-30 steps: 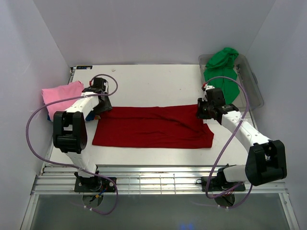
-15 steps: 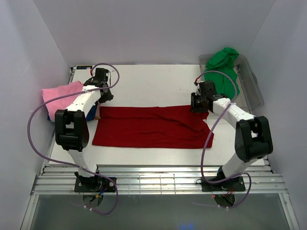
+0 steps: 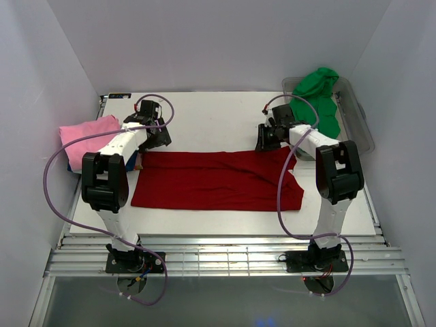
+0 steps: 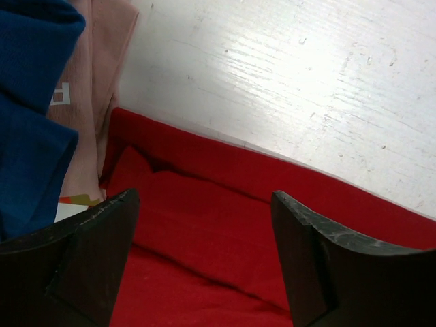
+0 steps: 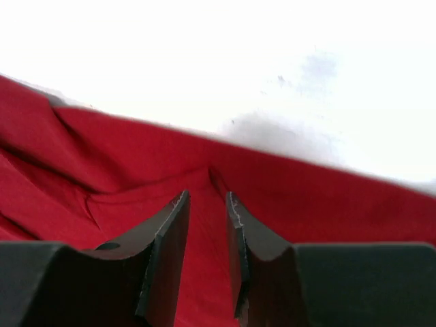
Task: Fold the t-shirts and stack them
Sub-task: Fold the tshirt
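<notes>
A red t-shirt lies folded into a long flat strip across the middle of the table. My left gripper hangs open over its far left corner; in the left wrist view its jaws stand wide apart above the red cloth. My right gripper is over the far right edge; its jaws stand a narrow gap apart above creased red cloth, gripping nothing that I can see. A pink t-shirt lies on a blue one and a peach one at the left.
A clear plastic tub at the far right holds a green t-shirt. White walls close the table in on three sides. A metal rail runs along the near edge.
Both grippers have moved away from me along the red shirt's far edge, the right one also leftward. The red shirt has not visibly shifted.
</notes>
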### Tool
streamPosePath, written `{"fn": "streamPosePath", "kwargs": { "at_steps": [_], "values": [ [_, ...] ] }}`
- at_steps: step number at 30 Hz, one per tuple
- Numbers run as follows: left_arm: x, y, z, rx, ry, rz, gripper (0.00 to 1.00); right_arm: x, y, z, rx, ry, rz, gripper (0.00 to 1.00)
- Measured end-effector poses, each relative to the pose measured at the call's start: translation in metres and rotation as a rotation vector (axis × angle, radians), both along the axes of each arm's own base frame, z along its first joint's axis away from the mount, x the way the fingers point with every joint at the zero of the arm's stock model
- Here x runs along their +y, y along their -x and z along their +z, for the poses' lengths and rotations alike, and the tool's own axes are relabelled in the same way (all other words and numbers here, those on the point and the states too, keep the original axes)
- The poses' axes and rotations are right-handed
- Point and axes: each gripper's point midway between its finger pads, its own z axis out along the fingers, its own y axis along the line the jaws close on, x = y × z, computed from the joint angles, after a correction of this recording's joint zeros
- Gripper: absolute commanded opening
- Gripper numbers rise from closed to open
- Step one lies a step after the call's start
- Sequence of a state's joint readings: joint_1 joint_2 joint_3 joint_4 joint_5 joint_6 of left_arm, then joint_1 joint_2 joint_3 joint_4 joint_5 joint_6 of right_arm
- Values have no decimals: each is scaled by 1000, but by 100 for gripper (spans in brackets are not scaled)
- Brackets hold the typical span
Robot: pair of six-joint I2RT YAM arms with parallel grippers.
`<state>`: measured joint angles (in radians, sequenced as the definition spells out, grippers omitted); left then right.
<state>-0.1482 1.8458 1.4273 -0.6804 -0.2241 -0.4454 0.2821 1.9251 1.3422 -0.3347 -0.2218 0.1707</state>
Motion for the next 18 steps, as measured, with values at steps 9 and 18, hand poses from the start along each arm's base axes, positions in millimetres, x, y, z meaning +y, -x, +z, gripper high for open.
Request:
{"fn": "streamPosePath", "kwargs": {
  "at_steps": [9, 18],
  "values": [
    [1, 4, -4, 12, -2, -1, 89, 11, -10, -11, 27, -31, 37, 35],
    [1, 4, -4, 13, -4, -4, 89, 15, -6, -13, 38, -49, 60, 35]
  ]
}}
